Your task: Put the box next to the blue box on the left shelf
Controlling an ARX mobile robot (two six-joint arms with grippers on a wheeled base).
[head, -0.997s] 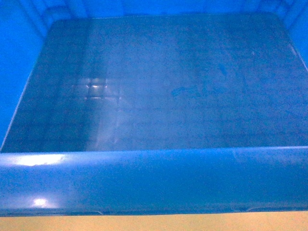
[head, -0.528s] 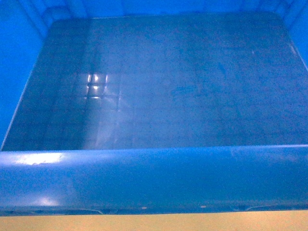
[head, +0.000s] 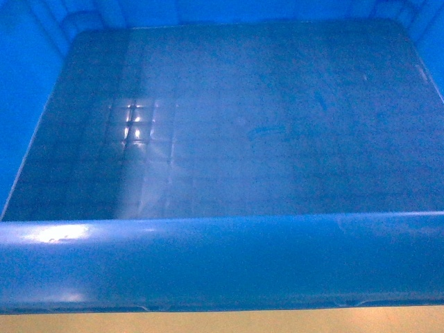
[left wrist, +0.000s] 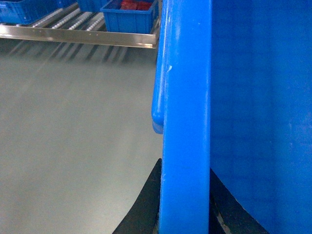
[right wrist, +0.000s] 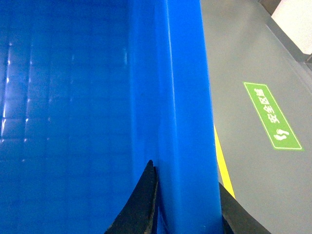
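Observation:
The box [head: 243, 125], a large bright-blue crate, fills the head view with its gridded floor and thick near rim. My left gripper [left wrist: 185, 165] is shut on the box's left rim [left wrist: 185, 97], one black finger on each side of the wall. My right gripper [right wrist: 185, 173] is shut on the right rim [right wrist: 187, 97] in the same way. The left shelf [left wrist: 68, 19], rows of white rollers behind a metal rail, shows at the top of the left wrist view. It carries a smaller blue box [left wrist: 127, 19] with red contents and another blue box [left wrist: 22, 10].
Grey floor [left wrist: 73, 122] lies between the box and the shelf. To the right of the box run a yellow floor line [right wrist: 222, 161] and a green floor sign [right wrist: 272, 116]. A tan strip [head: 222, 322] shows below the near rim.
The glare patch on the box floor has shifted slightly. The box fills the head view just as before.

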